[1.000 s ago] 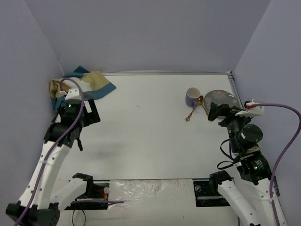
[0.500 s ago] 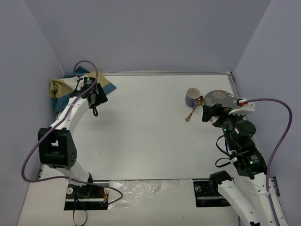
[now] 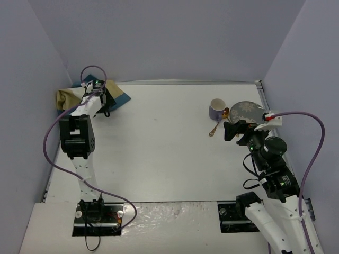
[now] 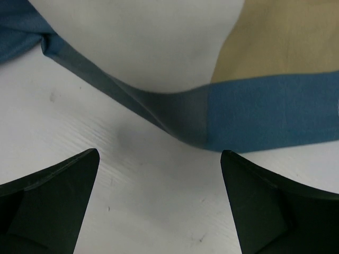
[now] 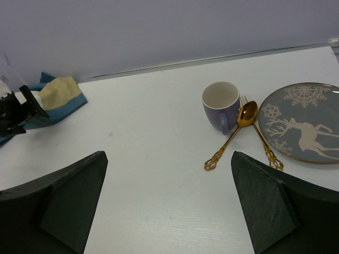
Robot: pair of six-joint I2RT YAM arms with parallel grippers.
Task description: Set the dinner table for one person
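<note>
Blue-striped cloth (image 4: pixel 265 108) lies bunched in the far corner of the table (image 3: pixel 159 143); my left pincer (image 4: pixel 159 154) hangs wide over its edge, likely to grab it; right pincer (image 5: pixel 169 159) wide, facing mug (image 5: pixel 220 103).

dinner table (image 5: pixel 148 159): is looking matt white, showing a faint fine grain
placemat (image 4: pixel 265 111): is looking like soft woven cloth, matt
mug (image 5: pixel 221 103): is gleaming like smooth glazed ceramic
spoon (image 5: pixel 233 135): is shining like polished gold-toned metal
plate (image 5: pixel 323 106): is showing a smooth glazed face
</note>
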